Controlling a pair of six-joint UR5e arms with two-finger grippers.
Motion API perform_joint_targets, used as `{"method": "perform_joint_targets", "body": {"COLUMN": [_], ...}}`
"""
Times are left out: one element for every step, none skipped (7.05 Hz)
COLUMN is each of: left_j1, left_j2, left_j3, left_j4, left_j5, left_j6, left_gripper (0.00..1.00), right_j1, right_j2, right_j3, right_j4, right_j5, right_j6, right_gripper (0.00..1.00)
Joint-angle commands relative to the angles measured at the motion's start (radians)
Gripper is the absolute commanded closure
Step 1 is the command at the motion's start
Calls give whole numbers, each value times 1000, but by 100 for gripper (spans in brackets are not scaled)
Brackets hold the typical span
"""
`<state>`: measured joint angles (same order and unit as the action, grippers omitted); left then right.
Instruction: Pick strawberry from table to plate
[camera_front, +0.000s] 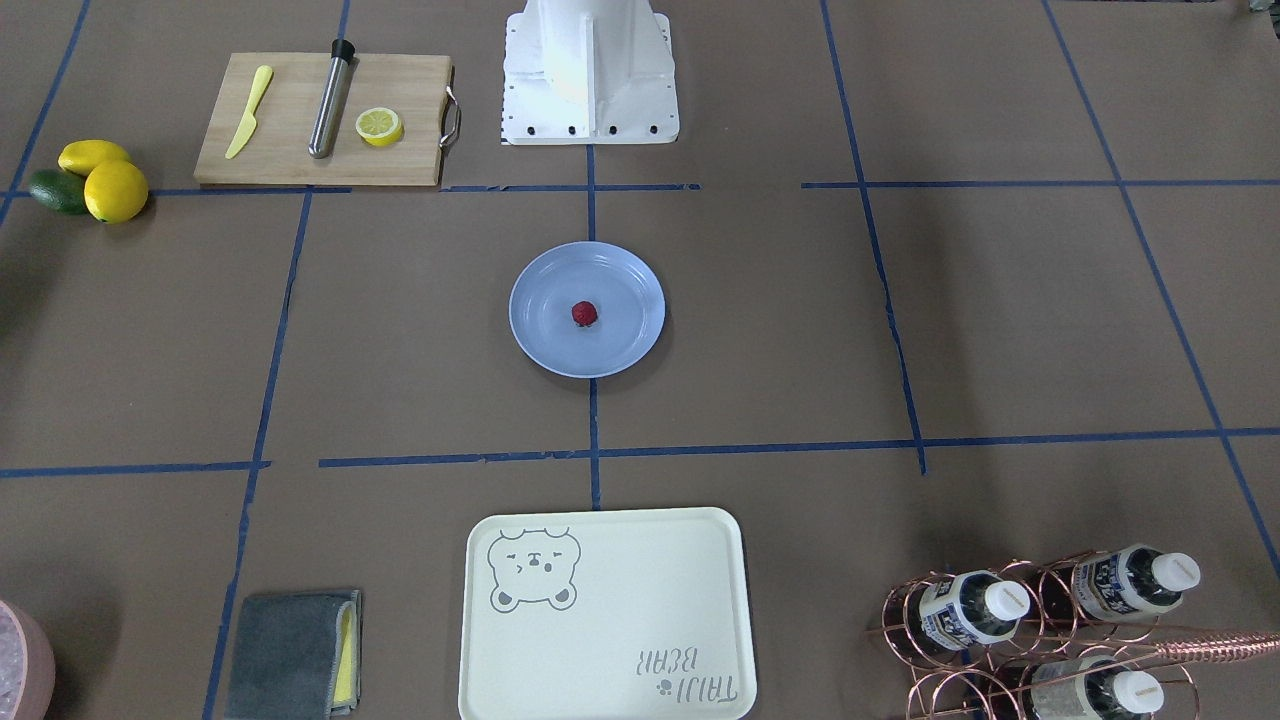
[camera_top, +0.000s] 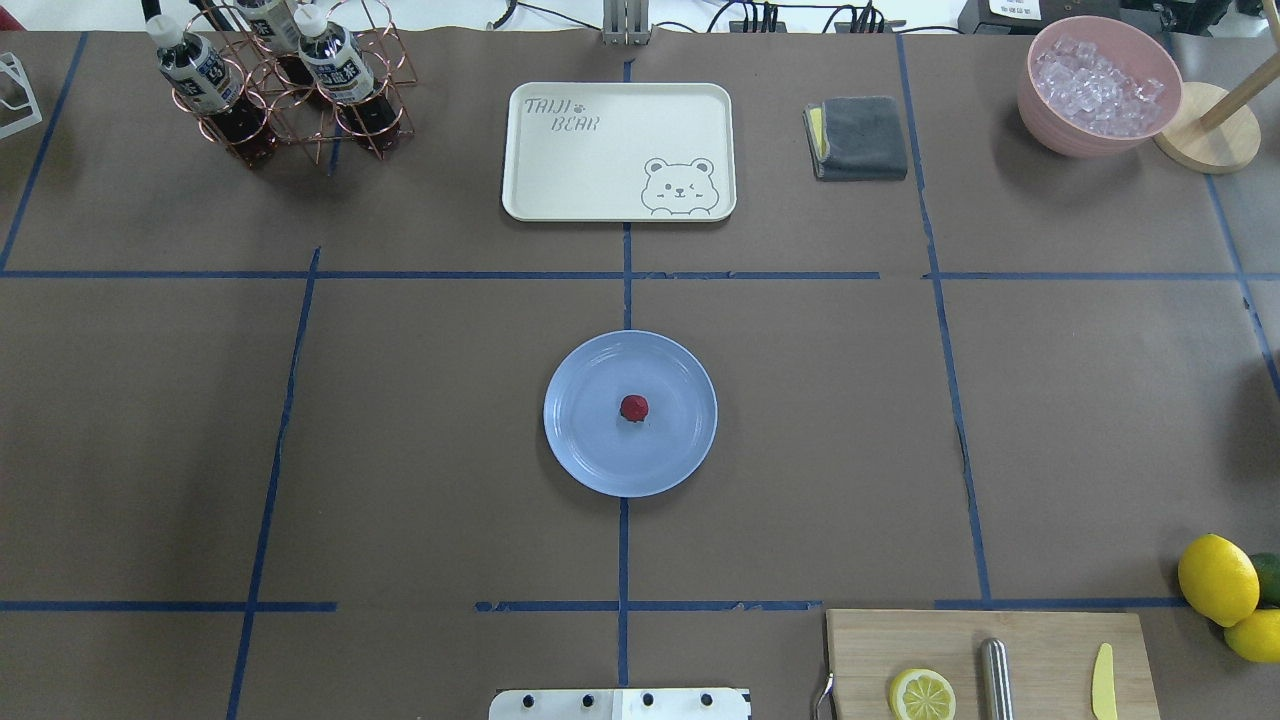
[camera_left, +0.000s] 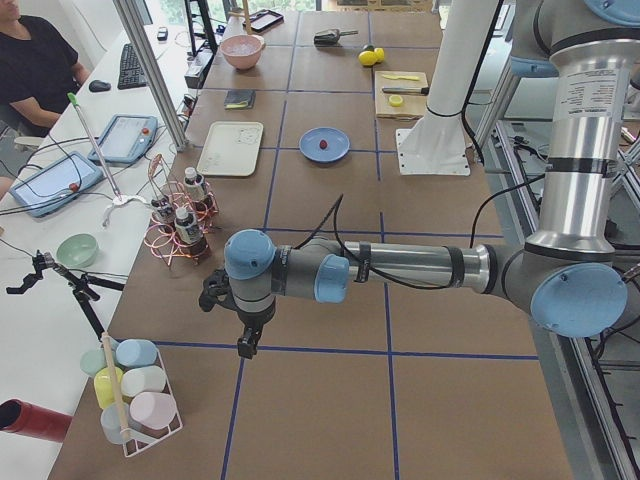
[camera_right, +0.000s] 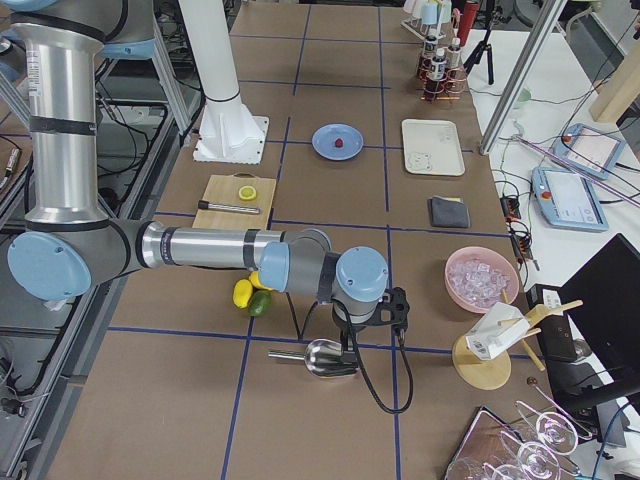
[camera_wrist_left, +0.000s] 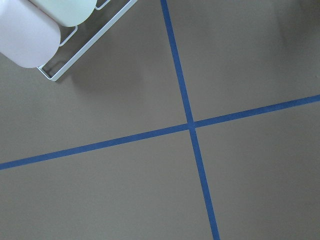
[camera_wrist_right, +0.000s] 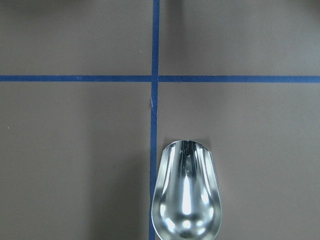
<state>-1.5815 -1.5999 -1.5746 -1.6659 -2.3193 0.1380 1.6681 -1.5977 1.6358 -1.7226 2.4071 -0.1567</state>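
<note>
The small dark-red strawberry (camera_front: 585, 314) (camera_top: 633, 407) lies near the middle of the light-blue plate (camera_front: 622, 345) (camera_top: 588, 445), which rests at the centre of the brown-paper table (camera_front: 1000, 300). Both side views show the same, strawberry (camera_left: 323, 144) (camera_right: 340, 142) on plate (camera_left: 336, 152) (camera_right: 323, 149). My left gripper (camera_left: 247, 345) hangs over the table's far left end, well away from the plate. Over the far right end is my right gripper (camera_right: 347, 338), above a metal scoop (camera_wrist_right: 186, 192). Neither shows in the central views, and both are open.
A cutting board (camera_top: 990, 660) holds a lemon half, a steel rod and a yellow knife. Lemons (camera_top: 1218, 578) lie beside it. A cream bear tray (camera_top: 618, 150), bottle rack (camera_top: 280, 80), grey cloth (camera_top: 860, 137) and ice bowl (camera_top: 1098, 85) line the far side. A person sits beyond.
</note>
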Motion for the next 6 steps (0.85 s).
{"method": "perform_joint_targets", "body": {"left_j1": [0, 0, 0, 0, 0, 0], "left_j2": [0, 1, 2, 2, 2, 2], "left_j3": [-1, -1, -4, -4, -5, -7], "left_j4": [2, 2, 2, 2, 2, 3], "left_j5": [0, 0, 0, 0, 0, 0], "left_j6": [0, 0, 0, 0, -1, -2], "left_gripper": [0, 0, 0, 0, 0, 0], "right_j1": [-1, -1, -1, 2, 2, 2], "right_j2": [36, 44, 19, 16, 16, 15], "right_j3": [-20, -21, -31, -80, -80, -80], "right_j4": [0, 5, 122, 203, 219, 218], "right_j5": [-3, -6, -55, -62, -60, -59], "right_j6": [2, 0, 2, 56, 119, 121], "right_gripper": [0, 0, 0, 0, 0, 0]}}
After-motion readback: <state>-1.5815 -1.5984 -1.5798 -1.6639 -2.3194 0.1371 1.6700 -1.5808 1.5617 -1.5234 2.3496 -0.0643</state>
